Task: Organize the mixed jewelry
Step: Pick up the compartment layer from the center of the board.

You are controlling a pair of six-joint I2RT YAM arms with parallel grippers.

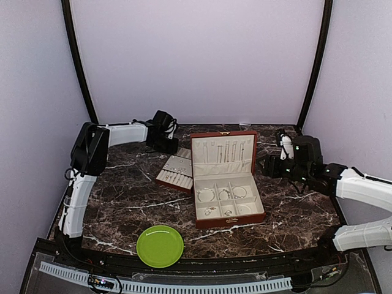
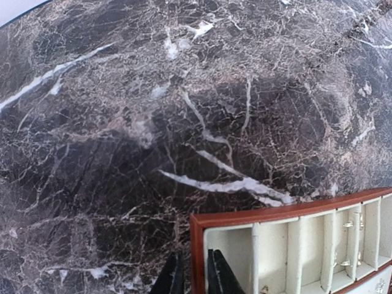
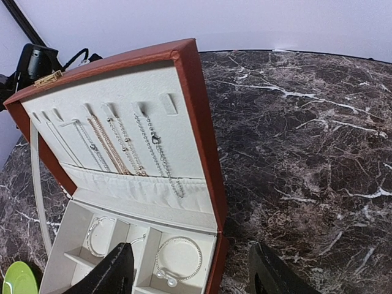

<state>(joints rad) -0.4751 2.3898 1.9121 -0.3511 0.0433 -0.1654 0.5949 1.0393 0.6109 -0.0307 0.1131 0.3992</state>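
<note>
Covering the whole floor of the scene, the dark marble bench (image 1: 122,196) is veined in white. The left arm (image 1: 79,202) rises from the near left corner and bends along the left edge toward the far edge. The right arm (image 1: 361,187) comes in from the right edge.

A reddish-brown box (image 1: 229,220) stands open at the middle of the bench, its lid (image 1: 202,164) upright on the far side. A flat tray (image 1: 171,185), cream-lined with reddish-brown edges, lies just beside the box's left wall and is turned at an angle to it. A green plate (image 1: 160,245) sits at the middle of the near edge.

The right gripper (image 3: 193,278) hovers just off the box's right side, facing it, with its jaws wide and nothing between them. The left gripper (image 2: 196,278) is at the far end of the tray. Its jaws are narrow, and the fingertips (image 2: 218,275) sit close on either side of the tray's wall at a corner.

The mixed jewelry (image 1: 224,193) is spread over box and tray:
- Thin chains (image 3: 116,147) hang in a row down the lid's lining.
- Bracelets (image 3: 177,257) lie in the base's far compartments.
- Smaller pieces lie in the near compartments.
- Tiny silvery bits (image 2: 349,224) sit in the tray's slots
</note>
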